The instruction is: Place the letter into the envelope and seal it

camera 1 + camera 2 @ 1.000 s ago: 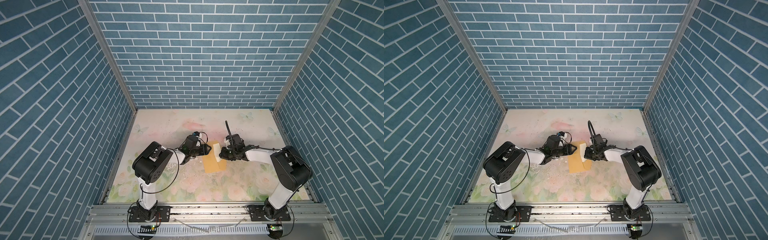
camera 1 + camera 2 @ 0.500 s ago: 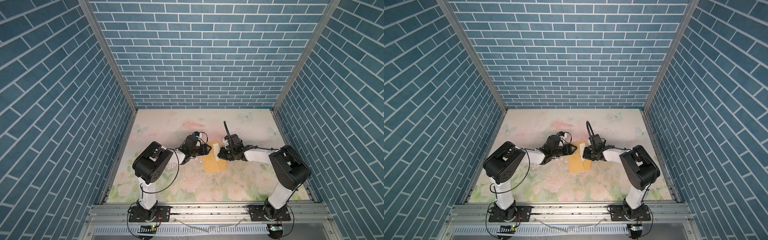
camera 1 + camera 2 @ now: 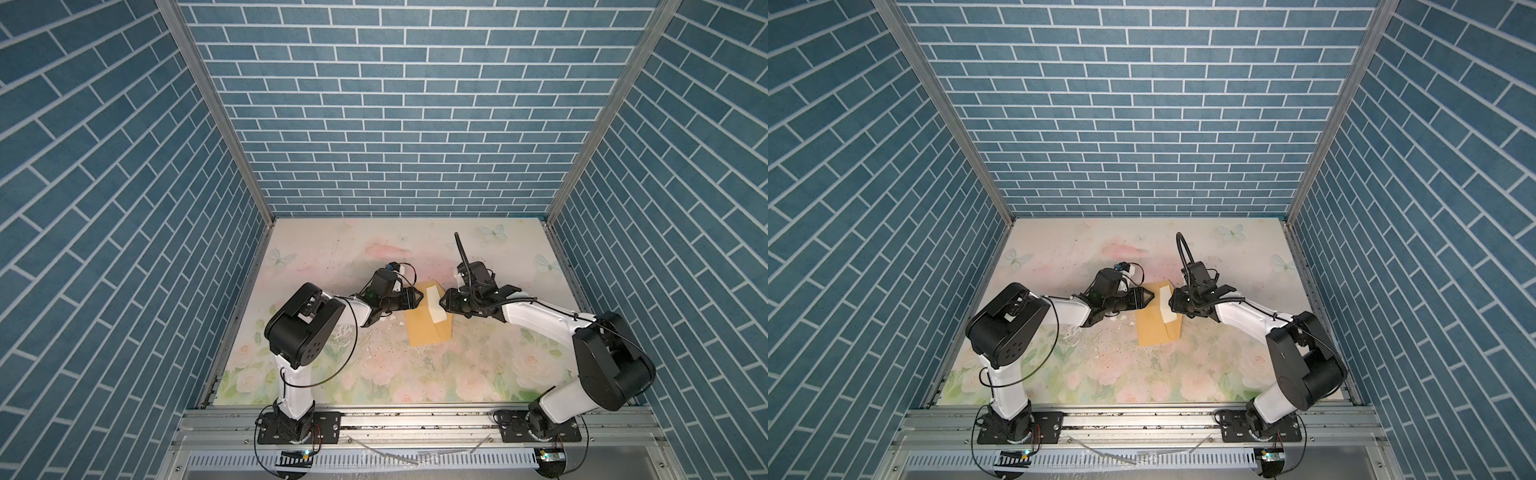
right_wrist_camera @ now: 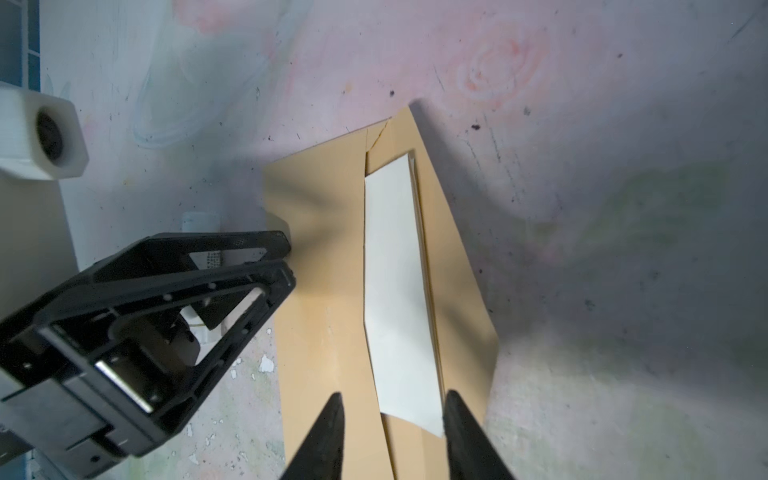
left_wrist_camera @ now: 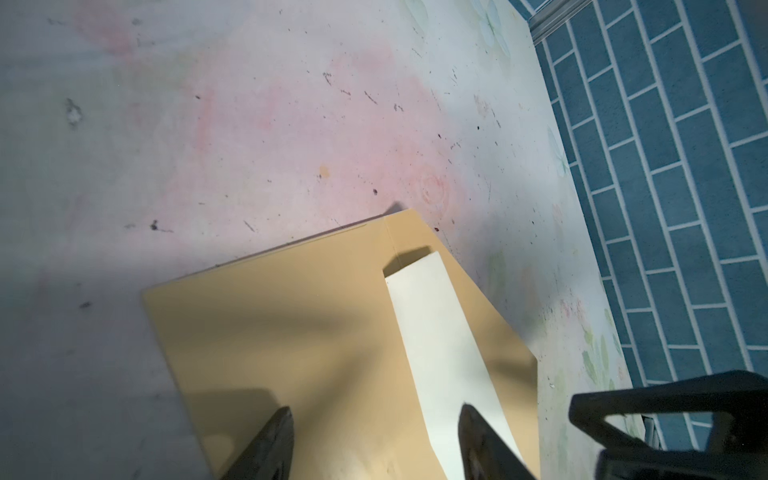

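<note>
Right end effector (image 4: 392, 436) opened, released letter (image 4: 399, 299); letter now lower in envelope (image 4: 324, 332).

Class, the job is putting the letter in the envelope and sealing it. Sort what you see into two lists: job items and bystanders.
Job items:
- envelope
- letter, its pale strip sticking out of the envelope

Bystanders:
- small white cylindrical stick beside the envelope
- white flakes on the floral mat

Envelope (image 3: 424, 328): you have a mustard-yellow rectangle lying flat mid-table, flap open to one side.
Letter (image 3: 435, 304): you see only a pale strip sticking out of the envelope's mouth, slightly raised; the rest is tucked inside.
</note>
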Tool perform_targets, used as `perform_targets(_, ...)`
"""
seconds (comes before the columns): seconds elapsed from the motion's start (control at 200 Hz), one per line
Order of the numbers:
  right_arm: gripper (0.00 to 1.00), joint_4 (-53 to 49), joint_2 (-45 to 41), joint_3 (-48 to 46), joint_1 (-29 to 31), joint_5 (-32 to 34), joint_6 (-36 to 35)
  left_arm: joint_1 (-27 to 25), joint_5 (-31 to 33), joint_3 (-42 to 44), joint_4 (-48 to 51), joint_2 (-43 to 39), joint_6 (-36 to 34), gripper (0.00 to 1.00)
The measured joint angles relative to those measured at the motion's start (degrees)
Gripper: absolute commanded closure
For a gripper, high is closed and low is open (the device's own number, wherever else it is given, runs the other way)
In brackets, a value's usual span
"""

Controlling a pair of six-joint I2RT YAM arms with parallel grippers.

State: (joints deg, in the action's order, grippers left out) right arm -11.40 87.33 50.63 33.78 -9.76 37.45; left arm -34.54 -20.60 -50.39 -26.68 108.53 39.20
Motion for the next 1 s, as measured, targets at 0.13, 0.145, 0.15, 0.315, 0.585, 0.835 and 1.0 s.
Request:
perform_targets(0.13,0.48,-0.92,-0.31,1.14,-0.02,0.74,-0.42,-0.07,0.24,-1.77,4.2,-3.76,-1.14,0.3)
perform_targets(0.145,0.47,-1.01,-0.31,1.33,0.0,0.83,-0.44,-0.07,0.33,-1.99,4.52,-4.33,-1.36,0.3)
perform_targets(0.15,0.47,-1.03,-0.31,1.38,0.0,0.83,-0.44,-0.07,0.37,-2.1,4.81,-4.76,-1.44,0.29)
perform_targets(0.315,0.4,-1.33,1.07,3.82,0.0,1.01,-0.48,-0.15,2.1,-2.73,8.63,-12.66,-3.32,0.25)
perform_targets(0.585,0.36,-0.96,6.01,4.83,0.0,0.61,-0.44,-0.33,6.4,-0.33,14.86,-18.86,-4.55,0.22)
perform_targets(0.835,0.35,0.04,9.33,4.92,0.04,0.04,-0.37,-1.53,7.58,0.2,18.14,-17.09,-4.04,0.27)
perform_targets(1.0,0.36,0.74,10.6,4.94,0.04,-0.11,-0.24,-2.01,7.52,0.17,18.47,-13.31,-3.74,0.32)
